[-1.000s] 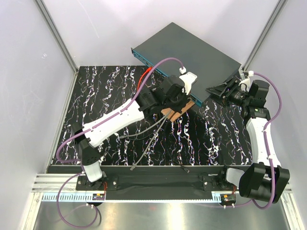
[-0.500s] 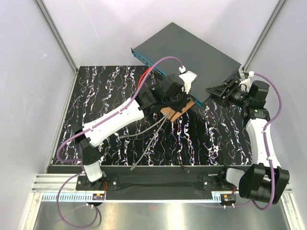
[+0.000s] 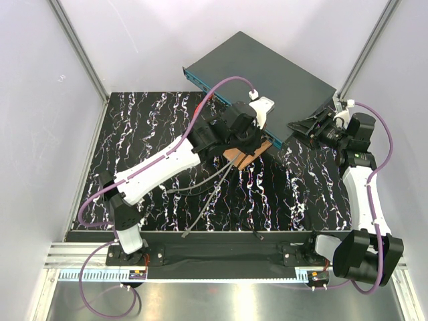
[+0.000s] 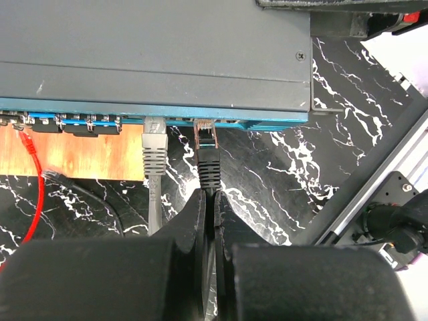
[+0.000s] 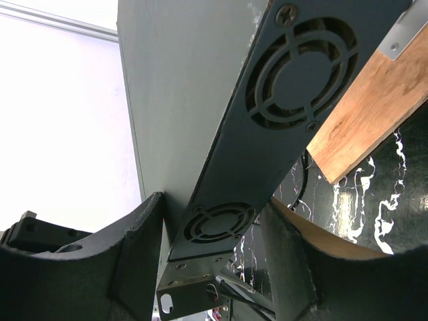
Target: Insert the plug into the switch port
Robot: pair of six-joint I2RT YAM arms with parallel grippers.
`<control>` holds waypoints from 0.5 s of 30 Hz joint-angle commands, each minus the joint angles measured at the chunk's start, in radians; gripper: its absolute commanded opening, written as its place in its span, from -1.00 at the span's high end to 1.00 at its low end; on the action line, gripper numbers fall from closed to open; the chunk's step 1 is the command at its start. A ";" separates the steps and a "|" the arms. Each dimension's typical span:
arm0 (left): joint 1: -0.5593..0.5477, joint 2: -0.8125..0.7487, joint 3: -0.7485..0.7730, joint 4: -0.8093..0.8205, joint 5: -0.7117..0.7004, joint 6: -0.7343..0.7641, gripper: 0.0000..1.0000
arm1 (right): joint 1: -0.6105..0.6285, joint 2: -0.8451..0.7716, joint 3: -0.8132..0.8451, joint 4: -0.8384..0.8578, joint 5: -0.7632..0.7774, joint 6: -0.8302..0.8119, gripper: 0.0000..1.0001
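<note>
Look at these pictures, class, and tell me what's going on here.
The left gripper is shut on the rear of the black plug. The plug's tip sits at a socket on the blue face of the switch, beside a grey plug. It is not yet fully seated. The right gripper clamps the switch's vented end, apparently steadying it.

The desk (image 3: 140, 127) lay open along its left edge. At its far right corner the switch (image 3: 267, 70) blocked passage; loose cables (image 3: 219, 178) crossed the middle.
</note>
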 commanded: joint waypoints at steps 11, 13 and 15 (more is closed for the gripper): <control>-0.002 -0.005 -0.022 0.196 -0.005 -0.017 1.00 | 0.007 -0.019 -0.019 0.095 0.007 -0.022 1.00; 0.001 0.004 -0.031 0.213 -0.021 -0.011 1.00 | 0.008 -0.022 -0.019 0.098 0.005 -0.017 1.00; 0.004 0.016 -0.028 0.230 -0.035 -0.009 1.00 | 0.008 -0.024 -0.019 0.097 -0.001 -0.017 1.00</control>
